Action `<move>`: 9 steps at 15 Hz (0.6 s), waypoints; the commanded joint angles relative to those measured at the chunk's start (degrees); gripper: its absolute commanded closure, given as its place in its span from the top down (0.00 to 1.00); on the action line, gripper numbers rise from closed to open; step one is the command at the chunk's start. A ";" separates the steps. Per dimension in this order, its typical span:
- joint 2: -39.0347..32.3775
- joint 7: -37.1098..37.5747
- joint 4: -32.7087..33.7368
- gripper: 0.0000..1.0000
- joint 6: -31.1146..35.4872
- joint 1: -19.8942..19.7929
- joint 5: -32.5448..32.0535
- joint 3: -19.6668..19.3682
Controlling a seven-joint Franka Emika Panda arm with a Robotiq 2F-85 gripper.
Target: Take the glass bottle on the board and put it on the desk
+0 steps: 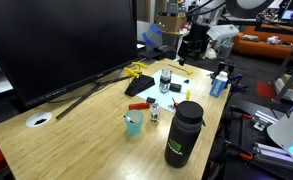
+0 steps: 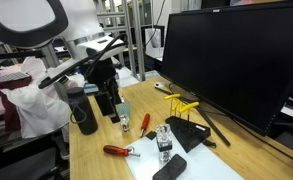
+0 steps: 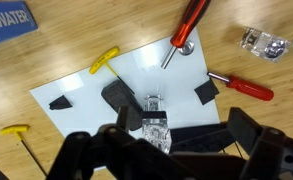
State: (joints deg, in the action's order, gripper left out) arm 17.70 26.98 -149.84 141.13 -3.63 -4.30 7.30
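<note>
Ana: While looking down through the wrist view, can see the glass bottle [image 3: 154,125] standing on the board [image 3: 146,75], near its middle, among small black pieces [image 3: 204,93].

Ben: Upright?

Ana: Upright in both exterior views — clear glass, clear top, black band round the middle.

Ben: And the gripper [image 2: 110,110]?

Ana: Hangs in the air above the desk [image 1: 76,140], apart from the bottle. Released: fingers [image 3: 86,155] spread wide at the bottom of the wrist view, nothing clasped between them.

Ben: Anything else around the board?

Ana: Plenty. Across one edge, a yellow-handled hex key [image 3: 104,62]. Reaching onto another edge, the tip of a red-handled screwdriver [image 3: 186,25]. On the bare wood just beside the board, a second red-handled tool [image 3: 248,88]. Off the sheet, on the wood, another yellow hex key [image 3: 14,129].

Ben: Farther off?

Ana: On the wood, well apart from the board, a tiny clear bottle [image 3: 261,40], with the teal cup [image 1: 133,124] near it. Beside the cup, the big black flask [image 1: 183,133]. Between cup and board, a black flat pad [image 1: 141,104] with a red piece. Along one side of the desk, a large dark monitor [image 1: 61,40] — and past one corner of the board, a blue box [image 3: 6,18] lettered WATER.
</note>
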 commanded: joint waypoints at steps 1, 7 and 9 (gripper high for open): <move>-2.38 1.78 1.44 1.00 0.71 -0.81 -1.26 0.21; -8.49 7.70 4.27 1.00 3.95 -3.09 -6.80 -0.03; -11.41 9.11 5.67 1.00 5.20 -3.09 -9.20 -0.93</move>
State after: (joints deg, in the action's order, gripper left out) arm 10.48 33.56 -146.89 144.72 -6.10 -10.07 6.83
